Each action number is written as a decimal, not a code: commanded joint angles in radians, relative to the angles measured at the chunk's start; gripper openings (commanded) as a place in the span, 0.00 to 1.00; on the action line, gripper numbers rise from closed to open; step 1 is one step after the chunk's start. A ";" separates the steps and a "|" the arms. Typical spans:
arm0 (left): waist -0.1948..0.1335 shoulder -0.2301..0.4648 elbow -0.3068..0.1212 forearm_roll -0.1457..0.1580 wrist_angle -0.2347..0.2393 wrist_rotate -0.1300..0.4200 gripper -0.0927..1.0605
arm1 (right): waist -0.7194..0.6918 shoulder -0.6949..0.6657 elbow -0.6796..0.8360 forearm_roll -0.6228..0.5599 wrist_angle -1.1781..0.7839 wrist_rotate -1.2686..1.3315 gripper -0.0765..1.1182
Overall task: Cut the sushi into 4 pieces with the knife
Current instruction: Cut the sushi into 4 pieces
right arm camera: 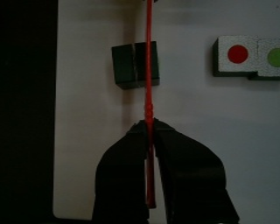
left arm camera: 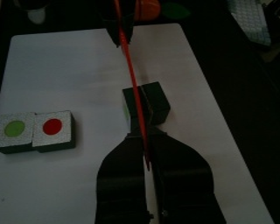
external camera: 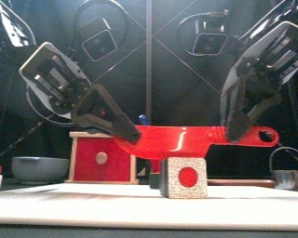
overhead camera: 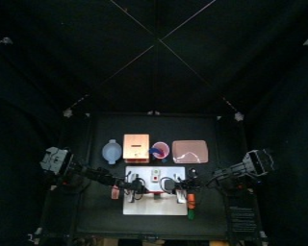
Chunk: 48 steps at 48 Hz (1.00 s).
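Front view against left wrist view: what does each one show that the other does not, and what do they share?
Only the front view: the wooden box, the bowl and the broad side of the red knife. Only the left wrist view: two cut pieces, green-centred and red-centred, face up on the white board. Both: the knife held by the left gripper and right gripper over two joined sushi pieces.

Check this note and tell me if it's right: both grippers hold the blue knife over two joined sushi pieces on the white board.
Not quite: the knife is red, not blue, as the front view shows. The rest stands: the left gripper and the right gripper both hold it over two joined sushi pieces on the white board.
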 commanded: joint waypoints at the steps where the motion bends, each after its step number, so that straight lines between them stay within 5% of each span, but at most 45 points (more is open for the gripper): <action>1: -0.026 0.011 -0.018 -0.012 0.005 0.003 0.31 | -0.003 0.008 -0.011 -0.003 -0.003 -0.003 0.13; 17: -0.043 0.052 -0.043 -0.023 0.005 0.003 0.31 | 0.000 0.040 -0.011 -0.002 -0.003 -0.003 0.13; 30: -0.052 0.132 -0.048 -0.077 0.012 0.005 0.31 | 0.003 0.114 -0.012 0.021 -0.037 -0.005 0.13; 39: -0.043 0.170 -0.051 -0.112 0.031 0.011 0.31 | 0.005 0.153 -0.017 0.029 -0.040 -0.005 0.13; 48: -0.015 0.166 -0.051 -0.110 0.037 0.014 0.30 | -0.003 0.144 -0.014 0.017 -0.037 -0.006 0.13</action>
